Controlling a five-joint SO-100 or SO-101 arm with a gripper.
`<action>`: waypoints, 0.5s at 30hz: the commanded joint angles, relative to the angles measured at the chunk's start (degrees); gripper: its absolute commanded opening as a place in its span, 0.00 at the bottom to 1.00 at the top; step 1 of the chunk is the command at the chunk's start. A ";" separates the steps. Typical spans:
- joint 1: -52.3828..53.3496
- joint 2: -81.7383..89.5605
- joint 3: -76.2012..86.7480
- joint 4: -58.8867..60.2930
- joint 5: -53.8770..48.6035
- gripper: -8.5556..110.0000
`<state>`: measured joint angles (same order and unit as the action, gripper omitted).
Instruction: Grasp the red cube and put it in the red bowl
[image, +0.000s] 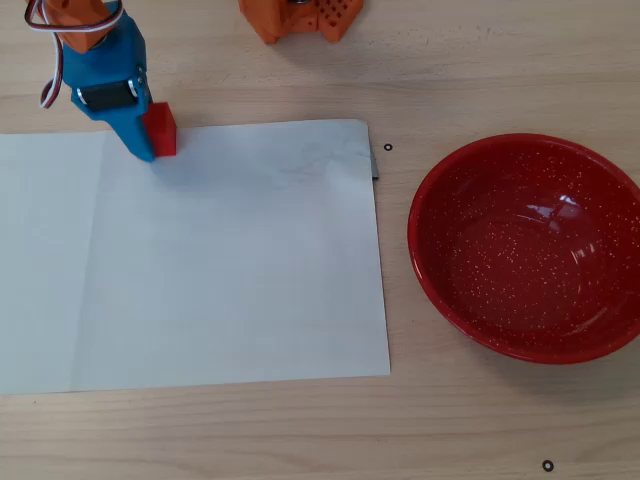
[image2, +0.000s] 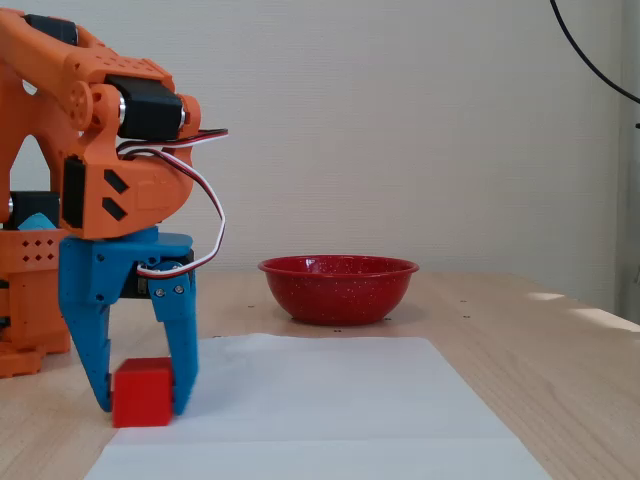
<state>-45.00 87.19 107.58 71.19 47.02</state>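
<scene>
The red cube (image: 164, 128) rests at the far left edge of the white paper, low between the blue fingers in the fixed view (image2: 142, 390). My gripper (image: 148, 135) (image2: 142, 408) is shut on the cube, one blue finger pressed on each side, with the cube's base still on the surface. In the overhead view the lower finger hides part of the cube. The red bowl (image: 525, 248) stands empty on the wood at the right, well away from the gripper, and appears behind the paper in the fixed view (image2: 338, 290).
A white paper sheet (image: 230, 260) covers the left and middle of the wooden table. The orange arm base (image: 300, 18) stands at the top edge and shows at the left of the fixed view (image2: 30, 300). A black cable (image2: 590, 50) hangs at the upper right.
</scene>
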 joint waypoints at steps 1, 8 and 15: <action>2.64 3.60 -1.05 -0.35 -1.14 0.18; 3.16 4.13 -5.01 4.75 -2.90 0.08; 6.94 3.25 -22.59 21.80 -11.25 0.08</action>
<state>-39.90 87.19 93.96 88.59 38.41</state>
